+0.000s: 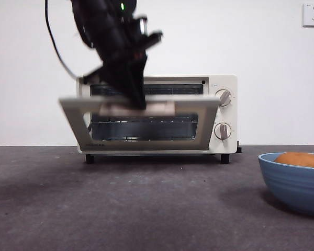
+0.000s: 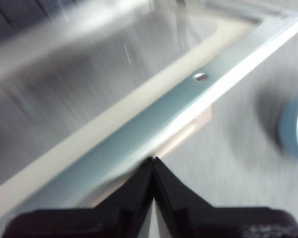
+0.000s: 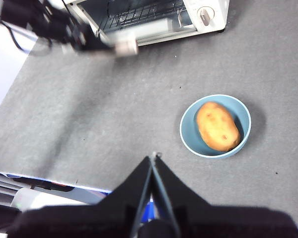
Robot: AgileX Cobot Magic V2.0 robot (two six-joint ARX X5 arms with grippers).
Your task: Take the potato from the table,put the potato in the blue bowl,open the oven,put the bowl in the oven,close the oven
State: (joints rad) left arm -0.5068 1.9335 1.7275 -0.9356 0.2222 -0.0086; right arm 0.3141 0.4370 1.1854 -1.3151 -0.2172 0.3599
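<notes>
Blurred oven (image 2: 154,119) door frame with one screw, beige handle (image 2: 188,134) beneath, left gripper (image 2: 154,159) tips pressed together at it, blue bowl (image 2: 290,131) beyond

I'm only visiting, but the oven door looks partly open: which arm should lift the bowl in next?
Probably the right. The right gripper hangs shut above the table near the blue bowl holding the potato, while the left gripper is busy at the oven door handle.
</notes>
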